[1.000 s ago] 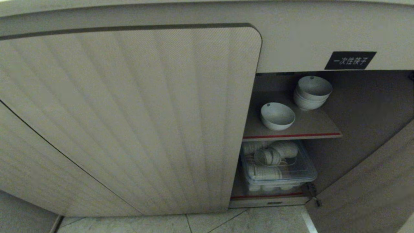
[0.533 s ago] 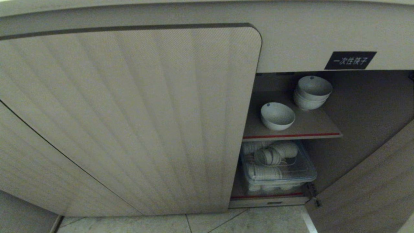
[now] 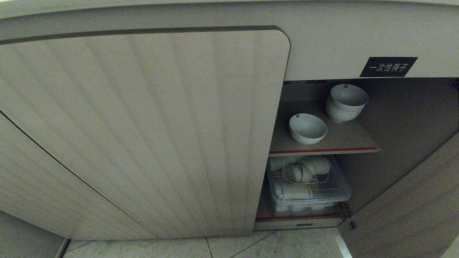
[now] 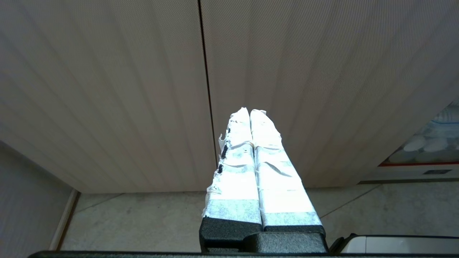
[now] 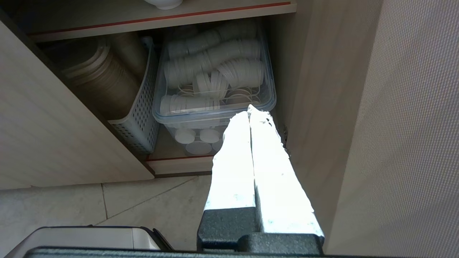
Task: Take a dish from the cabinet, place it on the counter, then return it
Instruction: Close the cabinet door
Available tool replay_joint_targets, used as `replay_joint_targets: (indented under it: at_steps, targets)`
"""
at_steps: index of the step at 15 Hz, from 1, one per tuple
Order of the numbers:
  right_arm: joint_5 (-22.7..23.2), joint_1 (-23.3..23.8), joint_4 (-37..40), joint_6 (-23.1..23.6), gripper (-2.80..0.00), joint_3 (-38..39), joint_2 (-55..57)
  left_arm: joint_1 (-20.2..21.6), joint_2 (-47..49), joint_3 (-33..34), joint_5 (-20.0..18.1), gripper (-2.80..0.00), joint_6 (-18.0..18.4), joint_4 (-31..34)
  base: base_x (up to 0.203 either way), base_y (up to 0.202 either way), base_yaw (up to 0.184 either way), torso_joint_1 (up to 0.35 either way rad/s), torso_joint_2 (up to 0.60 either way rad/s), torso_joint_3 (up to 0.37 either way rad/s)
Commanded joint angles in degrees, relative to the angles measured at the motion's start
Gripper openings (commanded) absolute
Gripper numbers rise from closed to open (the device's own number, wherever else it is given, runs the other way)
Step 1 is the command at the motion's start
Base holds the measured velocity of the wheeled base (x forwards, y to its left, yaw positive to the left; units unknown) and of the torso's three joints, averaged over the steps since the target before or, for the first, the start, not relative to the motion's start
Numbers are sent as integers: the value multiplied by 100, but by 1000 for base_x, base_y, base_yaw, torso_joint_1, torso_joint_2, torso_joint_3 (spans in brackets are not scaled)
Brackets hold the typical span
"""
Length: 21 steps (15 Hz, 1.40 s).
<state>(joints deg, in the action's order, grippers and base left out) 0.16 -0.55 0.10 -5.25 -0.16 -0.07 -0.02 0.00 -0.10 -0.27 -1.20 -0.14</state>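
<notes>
Both our right gripper [image 5: 250, 109] and left gripper [image 4: 250, 111] hang pressed together and empty, so nothing is held now: the dish [image 3: 307, 128] sits on the cabinet [image 3: 324, 145] shelf.

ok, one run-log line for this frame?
phase: hands at rest | single white bowl: on cabinet upper shelf, not held | left end effector: shut, empty | right end effector: shut, empty, low by open cabinet
</notes>
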Motion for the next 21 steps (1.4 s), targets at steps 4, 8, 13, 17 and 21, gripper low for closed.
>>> replay_joint_targets:
  at_steps: [4,8,13,17,21]
  targets:
    - [-3,-2,-10,-2,-280,-2,7,-6,0,1,-8,-280,-3,-3,-20,0,2,2,1,1]
    - [2,-6,-10,4,-280,-2,7,-6,0,1,-8,-280,-3,-3,-188,0,1,2,2,3]
    - [2,2,-10,7,-280,-2,7,-6,0,1,-8,-280,-3,-3,-193,0,0,3,1,4]
    - [2,-4,-10,16,-280,-2,7,2,0,1,-8,-280,-4,-3,-194,0,-1,2,4,1]
    - [-7,2,-10,33,-280,-2,7,-2,0,1,-8,-280,-3,-3,-196,0,-2,3,3,4]
